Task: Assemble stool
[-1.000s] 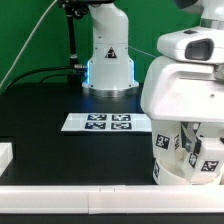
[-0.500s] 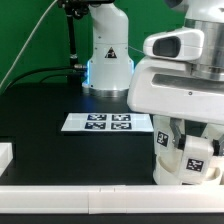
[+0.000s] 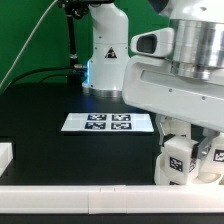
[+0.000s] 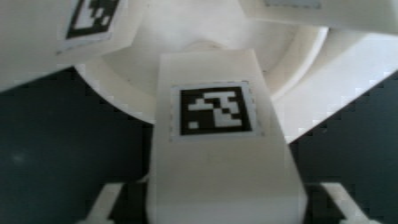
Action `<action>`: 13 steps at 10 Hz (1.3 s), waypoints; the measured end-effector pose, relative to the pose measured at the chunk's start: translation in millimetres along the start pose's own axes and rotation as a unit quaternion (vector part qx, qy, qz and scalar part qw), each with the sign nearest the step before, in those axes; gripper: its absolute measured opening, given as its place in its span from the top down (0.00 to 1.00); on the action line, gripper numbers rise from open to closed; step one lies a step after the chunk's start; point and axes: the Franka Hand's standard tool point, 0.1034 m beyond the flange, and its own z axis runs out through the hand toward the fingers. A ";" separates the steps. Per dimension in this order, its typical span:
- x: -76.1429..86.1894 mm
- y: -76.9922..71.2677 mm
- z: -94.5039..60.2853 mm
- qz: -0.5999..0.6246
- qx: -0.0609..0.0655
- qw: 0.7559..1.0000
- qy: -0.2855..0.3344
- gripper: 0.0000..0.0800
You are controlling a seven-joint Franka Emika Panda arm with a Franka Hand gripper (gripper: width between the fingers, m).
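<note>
In the wrist view a white stool leg [image 4: 219, 130] with a square tag stands between my fingers, and my gripper [image 4: 217, 205] is shut on its upper part. Behind it lies the round white seat disc [image 4: 121, 85]; a second tagged leg [image 4: 80, 40] rises from it. In the exterior view my gripper's fingers show below the hand at the exterior view's right. Below the hand stand the tagged leg [image 3: 178, 160] and the seat's side [image 3: 163, 178] near the front rail. Whether the held leg sits in its socket is hidden.
The marker board [image 3: 107, 122] lies flat in the middle of the black table. The robot base [image 3: 108, 60] stands behind it. A white rail [image 3: 80, 192] runs along the front edge, and a white block [image 3: 5, 156] sits at the exterior view's left.
My hand has turned and swung toward the exterior view's left over the stool. The tagged faces below it have rotated, showing a different side now.
</note>
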 end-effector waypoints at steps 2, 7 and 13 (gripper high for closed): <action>0.2 11.4 0.4 0.117 0.001 0.993 -0.010 0.58; -4.1 27.3 -0.1 0.285 -0.017 0.958 -0.012 0.58; -10.6 21.2 -14.3 0.319 -0.015 0.947 -0.009 0.23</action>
